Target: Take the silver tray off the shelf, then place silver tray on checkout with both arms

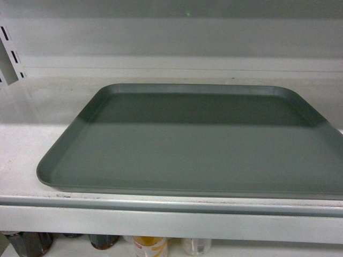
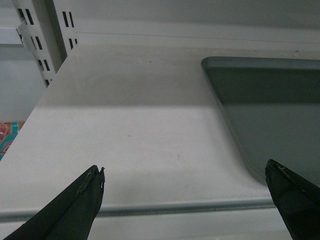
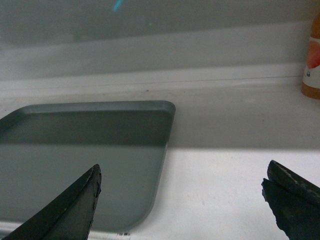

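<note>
- While the silver tray [image 1: 198, 142] lies flat on the shelf [image 1: 161, 222], left gripper [image 2: 185, 195] and right gripper [image 3: 180, 200] hang wide at its near corners.
- Probably best: pinch both side rims evenly.

Left tool [image 2: 185, 192] – black tapered fingers, scuffed tips; right tool [image 3: 181, 192] – same black wedge fingers.

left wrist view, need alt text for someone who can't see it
The left gripper, jaws wide open, hangs at the front lip of a white shelf. The silver tray lies flat on the shelf to the right, its near corner by the right fingertip. Slotted shelf uprights stand at back left.
</note>
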### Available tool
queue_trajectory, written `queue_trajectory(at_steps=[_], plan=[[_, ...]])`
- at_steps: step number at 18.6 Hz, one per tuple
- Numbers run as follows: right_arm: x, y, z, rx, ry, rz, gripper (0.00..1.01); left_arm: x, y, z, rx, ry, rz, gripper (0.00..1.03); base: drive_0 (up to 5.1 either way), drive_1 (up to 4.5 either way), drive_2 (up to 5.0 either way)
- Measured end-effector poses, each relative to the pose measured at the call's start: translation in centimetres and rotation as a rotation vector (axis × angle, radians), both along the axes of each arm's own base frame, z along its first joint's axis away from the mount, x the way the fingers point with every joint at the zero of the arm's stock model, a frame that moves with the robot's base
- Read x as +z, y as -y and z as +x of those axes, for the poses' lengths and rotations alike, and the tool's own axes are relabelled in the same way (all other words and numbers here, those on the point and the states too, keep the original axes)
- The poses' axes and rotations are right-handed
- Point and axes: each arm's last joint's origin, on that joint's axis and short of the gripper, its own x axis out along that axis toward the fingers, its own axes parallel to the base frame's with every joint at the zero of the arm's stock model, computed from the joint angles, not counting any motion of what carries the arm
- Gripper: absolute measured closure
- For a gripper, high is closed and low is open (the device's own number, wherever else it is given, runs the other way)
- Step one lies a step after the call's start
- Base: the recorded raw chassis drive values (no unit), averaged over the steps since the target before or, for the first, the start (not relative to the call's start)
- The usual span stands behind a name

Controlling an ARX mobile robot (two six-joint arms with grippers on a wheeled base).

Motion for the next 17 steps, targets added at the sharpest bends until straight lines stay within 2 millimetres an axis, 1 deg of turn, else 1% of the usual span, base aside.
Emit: queue_trajectory(at_steps=[2,5,8,10,14,17], plan=[[0.5,-0.1,2.0,0.006,0.004,0.003,0.03,0.1,0.2,1.8,-0.039,0.002,-0.017,0.05,0.0,0.0,0.0],[0.7,-0.6,5.9,0.01,0.009,-0.003,0.03,0.1,0.6,5.5,-0.082,-0.014,-0.036,0.05,0.0,0.0,0.0],[-0.2,-1.0,9.4,0.015,-0.043,-0.004,0.03,-0.5,1.3,8.8,-0.108,-0.066,-0.036,0.05,0.0,0.0,0.0],[-1.0,-1.7,11.4,0.021,-0.089,-0.014,0.03,-1.0,2.1,11.2,-0.118,-0.105,-0.019,0.05,0.0,0.0,0.0],[-2.2,-3.2,13.9,0.041,-0.111,-0.046,0.03,-2.1,3.5,14.8,-0.132,-0.146,0.013,0.05,0.0,0.0,0.0],[-2.9,-3.9,15.3,0.041,-0.134,-0.058,0.03,-2.6,4.6,16.6,-0.144,-0.172,0.033,0.05,0.0,0.0,0.0]])
